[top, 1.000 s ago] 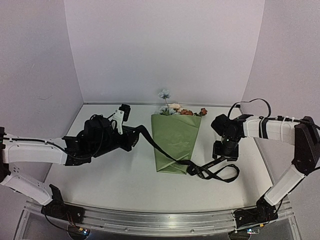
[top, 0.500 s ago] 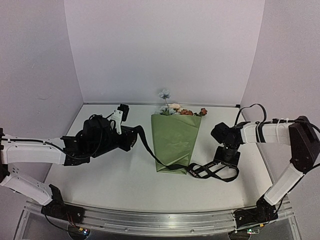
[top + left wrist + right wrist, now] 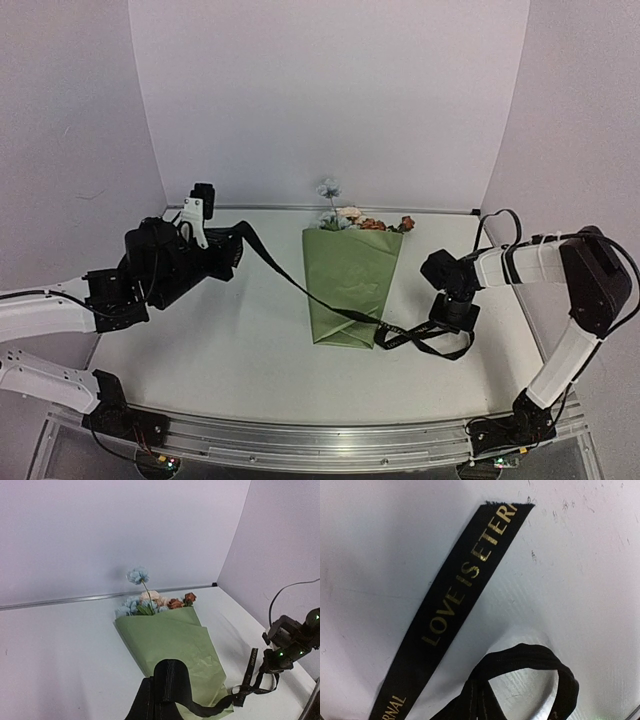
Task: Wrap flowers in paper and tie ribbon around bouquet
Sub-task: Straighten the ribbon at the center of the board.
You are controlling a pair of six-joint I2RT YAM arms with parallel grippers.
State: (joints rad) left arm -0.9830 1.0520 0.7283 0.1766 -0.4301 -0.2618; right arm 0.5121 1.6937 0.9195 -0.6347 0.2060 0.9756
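1. At the centre of the white table [image 3: 230, 370], the small bunch of blue, cream and rust-brown flowers [image 3: 352, 216] is enclosed in a cone of thin olive-green paper [image 3: 350, 280]; wrapping is judged complete.
2. The narrow black ribbon with pale lettering [image 3: 455, 595] is laid across the cone's narrow end. No knot is seen, so tying remains.
3. The left gripper [image 3: 232, 250] is raised left of the cone and clamped on the slack ribbon.
4. The right gripper [image 3: 455, 316] is lowered just right of the cone, with its jaws closed on what appears to be a ribbon loop.
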